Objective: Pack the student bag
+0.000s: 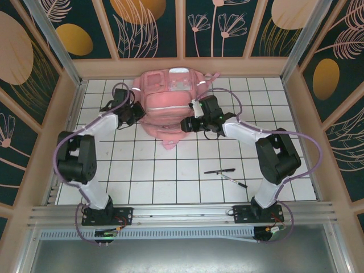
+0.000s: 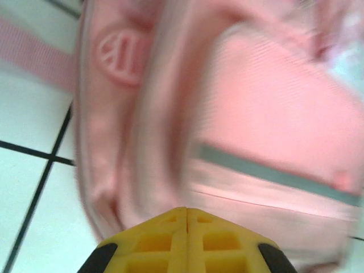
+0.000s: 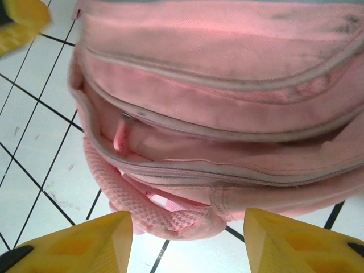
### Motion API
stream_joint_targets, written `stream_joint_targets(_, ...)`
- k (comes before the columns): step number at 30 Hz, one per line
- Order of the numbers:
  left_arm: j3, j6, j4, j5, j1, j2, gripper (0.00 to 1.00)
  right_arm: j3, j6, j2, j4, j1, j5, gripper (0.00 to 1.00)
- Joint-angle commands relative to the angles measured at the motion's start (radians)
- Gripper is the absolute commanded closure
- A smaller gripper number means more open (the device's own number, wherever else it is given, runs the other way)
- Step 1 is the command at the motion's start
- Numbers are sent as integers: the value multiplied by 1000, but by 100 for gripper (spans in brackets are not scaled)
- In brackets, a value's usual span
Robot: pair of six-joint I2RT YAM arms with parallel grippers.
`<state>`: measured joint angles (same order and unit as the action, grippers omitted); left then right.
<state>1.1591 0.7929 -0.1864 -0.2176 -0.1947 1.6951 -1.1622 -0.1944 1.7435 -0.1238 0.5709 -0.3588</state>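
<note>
The student bag lies at upper centre of the tiled surface, badly blurred in the left wrist view. The left tool is closed tight just at the bag; whether fabric is pinched is unclear. The right tool stands wide before the bag's zip, its fingers cut off at the bottom.

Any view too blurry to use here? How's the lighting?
Left wrist: student bag smeared by blur, fine detail lost; shut left gripper somewhat crisper. Right wrist: bag opening and zip lines sharp, open right gripper slightly soft. Top external: even light, no glare, faint shadows under the arms, the pens legible.
</note>
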Motion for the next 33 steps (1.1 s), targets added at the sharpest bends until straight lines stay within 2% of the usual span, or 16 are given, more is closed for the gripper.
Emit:
stream_joint_targets(1, -18, 78, 9, -57, -2, -97, 100, -81, 77, 21, -38, 10, -18, 45)
stream_joint_targets(6, -61, 102, 24, -87, -3, -142, 100, -144, 142, 56, -85, 38, -45, 42)
stream_joint_targets(8, -80, 61, 30, -92, -2, -141, 100, -153, 148, 66, -96, 45, 12, 42)
stream_joint_targets(9, -79, 38, 22, -98, -5, -131, 93, -153, 146, 69, -95, 43, 59, 42)
stream_joint_targets(10, -71, -1, 15, -107, -13, -114, 78, -152, 133, 72, -90, 36, 120, 43)
stream_joint_targets(11, -54, -46, 3, -105, -29, -95, 69, -152, 114, 74, -85, 24, 170, 43)
stream_joint_targets(13, 19, -183, -54, -46, -86, -35, 59, -153, 39, 76, -77, -15, 227, 42)
stream_joint_targets(17, 192, -425, -178, 90, -175, 102, 50, -110, -93, 25, -26, -95, 191, 41)
stream_joint_targets(21, 286, -525, -223, 221, -185, 198, 44, -55, -140, -36, -18, -144, 199, 39)
stream_joint_targets(23, 327, -505, -251, 264, -184, 244, 43, -31, -153, -58, -18, -169, 177, 39)
stream_joint_targets(26, 392, -389, -316, 292, -183, 300, 42, 1, -163, -83, -8, -203, 134, 39)
stream_joint_targets(33, 348, -192, -268, 300, -133, 263, 36, -14, -130, -54, -25, -228, 68, 39)
